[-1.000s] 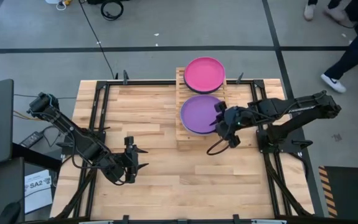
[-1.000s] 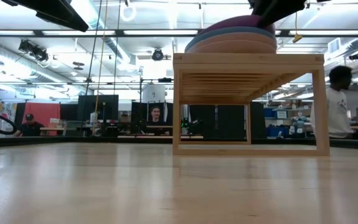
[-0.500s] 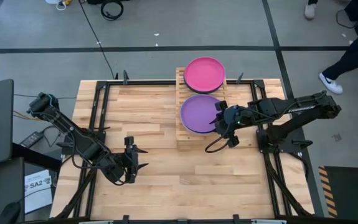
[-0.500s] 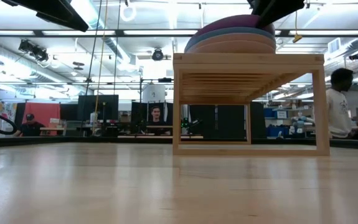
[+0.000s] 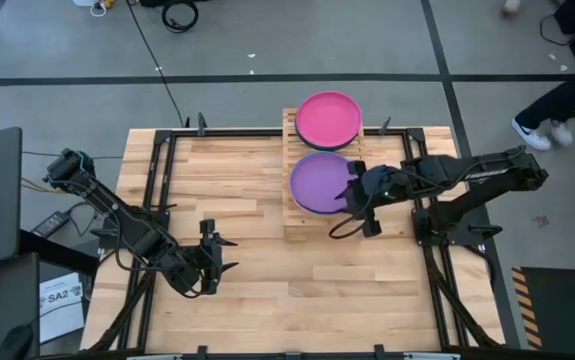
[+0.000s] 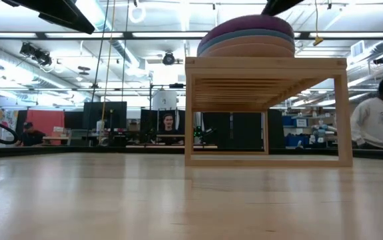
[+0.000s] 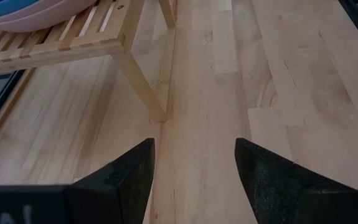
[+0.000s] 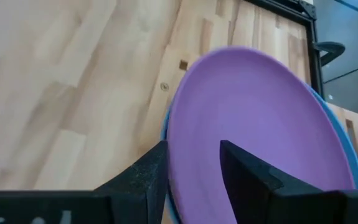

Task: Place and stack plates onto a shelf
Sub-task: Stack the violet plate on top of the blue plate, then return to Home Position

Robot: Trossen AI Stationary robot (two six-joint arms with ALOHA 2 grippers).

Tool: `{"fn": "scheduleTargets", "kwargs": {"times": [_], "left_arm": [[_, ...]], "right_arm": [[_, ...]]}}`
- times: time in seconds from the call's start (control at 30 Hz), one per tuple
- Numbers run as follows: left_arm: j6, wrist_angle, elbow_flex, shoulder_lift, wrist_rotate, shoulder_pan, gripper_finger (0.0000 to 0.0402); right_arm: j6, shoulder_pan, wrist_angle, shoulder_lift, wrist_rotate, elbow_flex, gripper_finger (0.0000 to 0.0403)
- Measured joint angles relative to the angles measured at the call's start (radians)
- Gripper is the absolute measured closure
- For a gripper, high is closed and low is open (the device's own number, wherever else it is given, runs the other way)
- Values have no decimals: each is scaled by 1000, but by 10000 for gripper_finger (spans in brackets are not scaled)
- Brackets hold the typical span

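The wooden shelf (image 5: 297,215) stands at the table's far middle. Its far tier carries a magenta plate (image 5: 329,118). Its near tier carries a stack topped by a purple plate (image 5: 319,183). In the low view this stack (image 6: 248,37) shows purple over teal, blue and salmon plates, resting on the shelf's top slats (image 6: 264,65). My right gripper (image 5: 350,190) is open and hovers just above the purple plate's right rim (image 8: 185,118), its fingers apart over the rim without touching it. My left gripper (image 5: 222,256) is open and waits over the near left of the table.
Bare plank tabletop (image 5: 267,290) lies in front and to the left of the shelf. In the left wrist view a shelf leg (image 7: 142,81) stands ahead of my left gripper (image 7: 194,180). Black frame rails (image 5: 157,200) border the table. A person (image 6: 381,120) moves in the room behind.
My right gripper has risen off the top of the plate stack; in the low view its dark fingers have moved up almost out of the picture. The stack has stayed still. A person has walked to the right in the background.
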Motion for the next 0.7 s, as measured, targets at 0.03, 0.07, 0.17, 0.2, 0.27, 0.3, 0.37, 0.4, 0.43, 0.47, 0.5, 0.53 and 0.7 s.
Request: {"fn": "scheduleTargets", "kwargs": {"times": [0.03,0.07,0.17,0.2,0.27,0.3,0.37,0.4,0.43,0.47,0.5,0.53,0.7], "left_arm": [[0,0,0,0,0,0,173],[0,0,0,0,0,0,173],[0,0,0,0,0,0,173],[0,0,0,0,0,0,173],[0,0,0,0,0,0,173],[0,0,0,0,0,0,173],[0,3,0,0,0,8,173],[0,6,0,0,0,15,173],[3,13,0,0,0,26,173],[17,24,0,0,0,39,173],[39,43,0,0,-1,55,173],[67,73,0,0,-2,72,173],[294,243,0,-30,48,181,173]], "right_arm": [[9,0,0,0,-11,6,253],[17,0,1,0,-21,12,253],[27,0,-1,0,-41,38,253],[27,1,-1,0,-44,51,253],[27,5,0,0,-45,79,253],[27,7,0,0,-45,94,253],[26,12,-1,0,-46,130,253],[27,14,0,0,-47,149,253],[27,17,-1,0,-49,168,253],[27,19,-1,0,-49,187,253],[26,22,-1,0,-49,205,253],[26,23,-1,-1,-49,223,254],[76,23,-14,-20,-49,297,254]]}}
